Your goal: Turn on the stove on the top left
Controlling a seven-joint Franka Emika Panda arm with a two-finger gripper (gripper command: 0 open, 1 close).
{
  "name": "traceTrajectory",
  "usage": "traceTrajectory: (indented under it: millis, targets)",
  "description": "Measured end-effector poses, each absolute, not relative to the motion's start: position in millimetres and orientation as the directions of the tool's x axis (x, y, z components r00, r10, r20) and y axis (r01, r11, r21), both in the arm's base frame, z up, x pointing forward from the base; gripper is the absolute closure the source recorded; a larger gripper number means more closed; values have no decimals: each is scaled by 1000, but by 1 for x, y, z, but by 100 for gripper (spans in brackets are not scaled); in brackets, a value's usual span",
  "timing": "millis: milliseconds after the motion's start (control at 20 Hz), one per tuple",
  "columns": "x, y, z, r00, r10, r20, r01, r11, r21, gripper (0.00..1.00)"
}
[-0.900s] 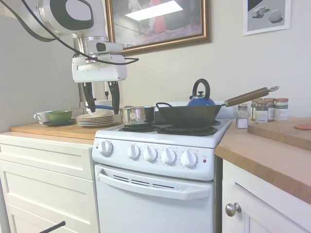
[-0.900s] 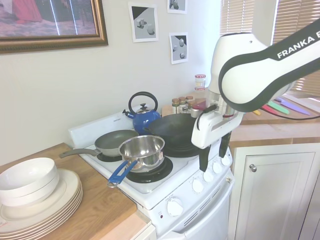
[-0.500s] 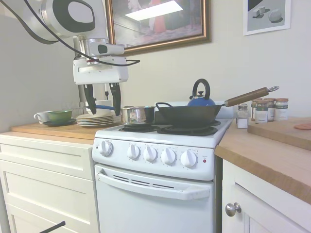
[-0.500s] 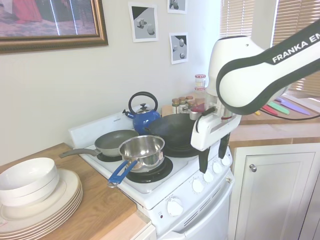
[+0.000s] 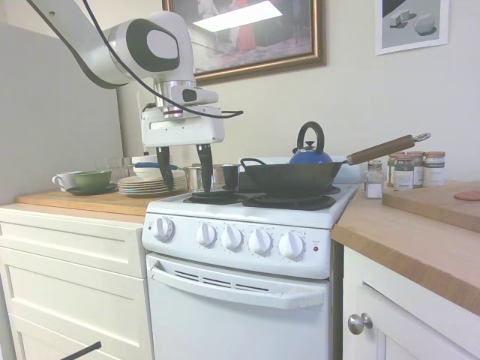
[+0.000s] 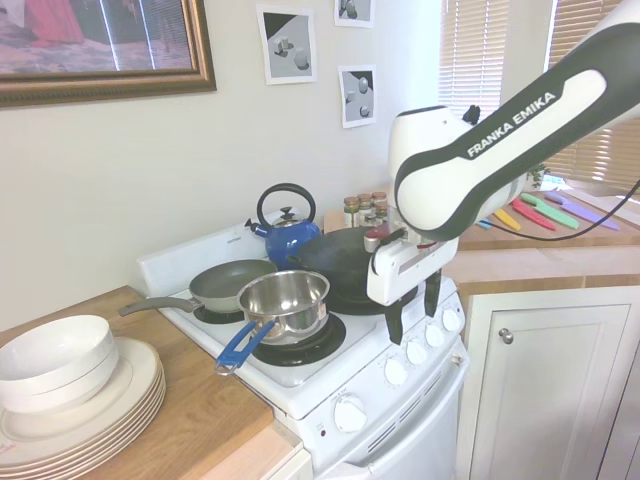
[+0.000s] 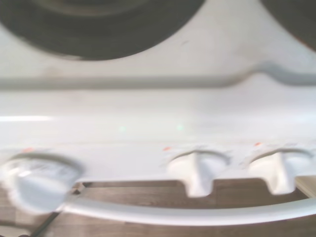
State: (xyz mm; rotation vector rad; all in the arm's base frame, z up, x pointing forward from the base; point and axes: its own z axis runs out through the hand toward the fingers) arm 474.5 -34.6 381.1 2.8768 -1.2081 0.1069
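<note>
The stove (image 5: 240, 292) is a white range with five round knobs along its front panel, the leftmost knob (image 5: 163, 229) set apart from the other knobs (image 5: 232, 238), and a small red light (image 5: 315, 248) at the right end. My gripper (image 5: 184, 184) hangs fingers-down just above the stove's front left corner, over the two leftmost knobs, open and holding nothing. From the other side the gripper (image 6: 412, 318) sits above the knob row (image 6: 417, 351). The blurred wrist view shows three knobs (image 7: 197, 170), the door handle (image 7: 173, 215) and a dark burner (image 7: 98, 24).
A steel saucepan (image 6: 285, 300) with a blue handle sits on the front left burner, just behind the gripper. A black wok (image 5: 292, 178), a blue kettle (image 5: 310, 154) and a frying pan (image 6: 230, 285) fill the other burners. Stacked plates (image 6: 80, 400) stand on the left counter, spice jars (image 5: 409, 171) on the right.
The arm has swung from over the left counter toward the stove and come down a little; the gripper now hangs above the stove's front left edge. Its fingers stay open.
</note>
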Motion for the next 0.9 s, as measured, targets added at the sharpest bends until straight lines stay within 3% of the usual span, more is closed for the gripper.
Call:
traceTrajectory:
  millis: [900]
  targets:
    - [481,-92,334,671,-738,69,-741,-668,65,100]
